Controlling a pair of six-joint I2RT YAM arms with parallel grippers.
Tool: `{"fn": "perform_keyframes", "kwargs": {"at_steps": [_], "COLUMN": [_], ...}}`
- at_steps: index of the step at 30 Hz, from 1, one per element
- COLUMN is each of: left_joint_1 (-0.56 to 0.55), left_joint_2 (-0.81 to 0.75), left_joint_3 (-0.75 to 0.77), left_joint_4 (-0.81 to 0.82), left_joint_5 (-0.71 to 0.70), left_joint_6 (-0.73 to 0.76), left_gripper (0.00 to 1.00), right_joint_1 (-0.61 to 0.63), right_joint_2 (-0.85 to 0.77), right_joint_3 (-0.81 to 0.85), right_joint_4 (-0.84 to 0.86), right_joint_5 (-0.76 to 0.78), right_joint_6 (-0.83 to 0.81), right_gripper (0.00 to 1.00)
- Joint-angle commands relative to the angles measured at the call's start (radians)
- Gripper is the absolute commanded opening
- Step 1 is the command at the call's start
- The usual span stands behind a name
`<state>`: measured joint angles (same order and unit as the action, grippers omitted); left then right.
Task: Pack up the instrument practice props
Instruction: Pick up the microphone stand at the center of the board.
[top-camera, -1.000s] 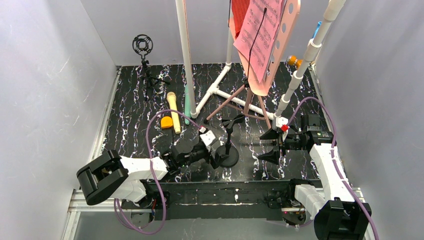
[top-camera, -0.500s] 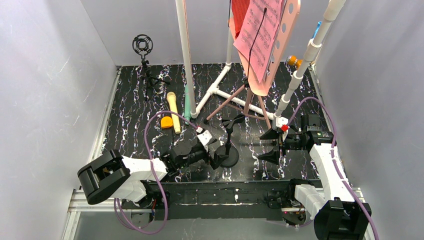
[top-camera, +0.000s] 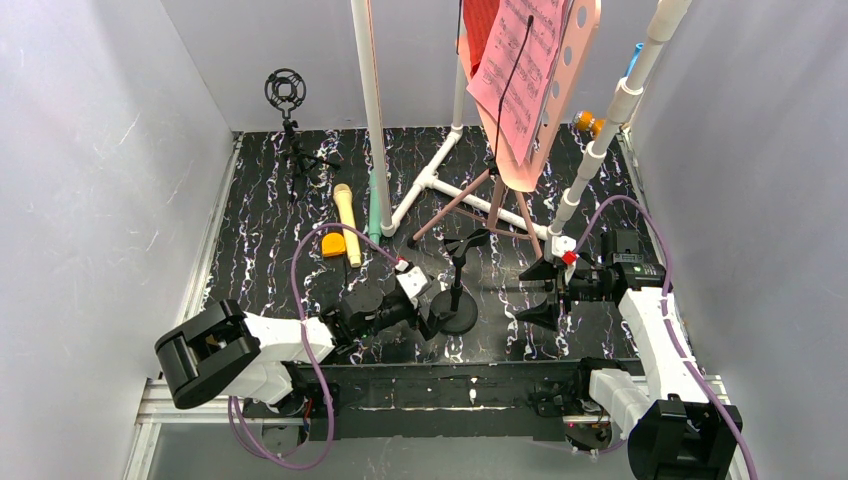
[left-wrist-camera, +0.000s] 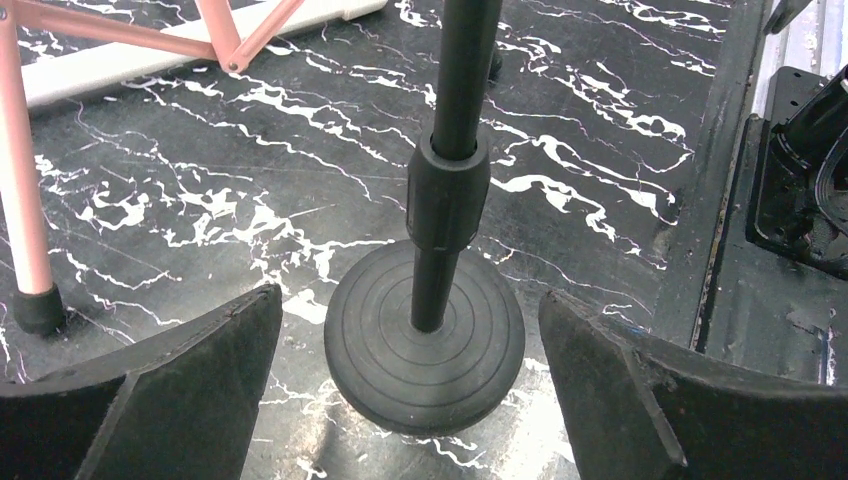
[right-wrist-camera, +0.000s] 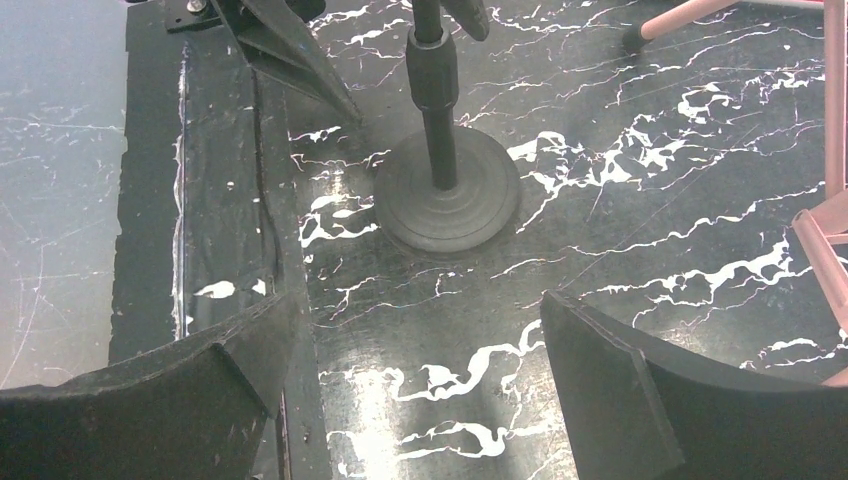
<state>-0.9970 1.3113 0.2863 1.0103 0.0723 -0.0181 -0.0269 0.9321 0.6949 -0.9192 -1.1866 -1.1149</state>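
The pink hole-punched music stand (top-camera: 572, 55) rises at the back centre on tripod legs (top-camera: 455, 205). It carries pink sheet music (top-camera: 515, 75) and a red folder (top-camera: 478, 25). A yellow microphone (top-camera: 346, 225) lies left of centre, with a mint-green one (top-camera: 373, 212) beside it against the pipe. My left gripper (top-camera: 436, 312) is open and low, its jaws on either side of the round base (left-wrist-camera: 425, 345) of a black microphone stand (top-camera: 458, 290) without touching it. My right gripper (top-camera: 538, 290) is open over bare tabletop, and one pink tripod leg (right-wrist-camera: 828, 235) comes down just behind it.
A white pipe frame (top-camera: 373, 110) stands across the back, with a foot (top-camera: 440, 180) on the table. A black shock mount on a small tripod (top-camera: 288, 105) is at the back left. An orange piece (top-camera: 333, 245) lies by the yellow microphone. Grey walls close in both sides.
My left gripper has barely moved, still straddling the stand's base. The right arm has not moved.
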Motion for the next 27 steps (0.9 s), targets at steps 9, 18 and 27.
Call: {"fn": "perform_keyframes", "kwargs": {"at_steps": [9, 18, 27], "left_joint_1": [-0.005, -0.008, -0.115], "left_joint_2": [0.073, 0.143, 0.104], "left_joint_3": [0.121, 0.174, 0.325], "left_joint_4": [0.071, 0.116, 0.115], "left_joint_5": [0.095, 0.070, -0.047], "left_joint_6": [0.025, -0.090, -0.486], "left_gripper": [0.85, 0.00, 0.00], "right_joint_1": [-0.005, -0.005, 0.006], "right_joint_2": [-0.006, -0.002, 0.004], "right_joint_3": [-0.004, -0.002, 0.013], "right_joint_4": [-0.019, -0.026, -0.068], "right_joint_5": [-0.035, -0.039, -0.084], "right_joint_6": [-0.027, -0.035, -0.029], "right_gripper": [1.00, 1.00, 1.00]}}
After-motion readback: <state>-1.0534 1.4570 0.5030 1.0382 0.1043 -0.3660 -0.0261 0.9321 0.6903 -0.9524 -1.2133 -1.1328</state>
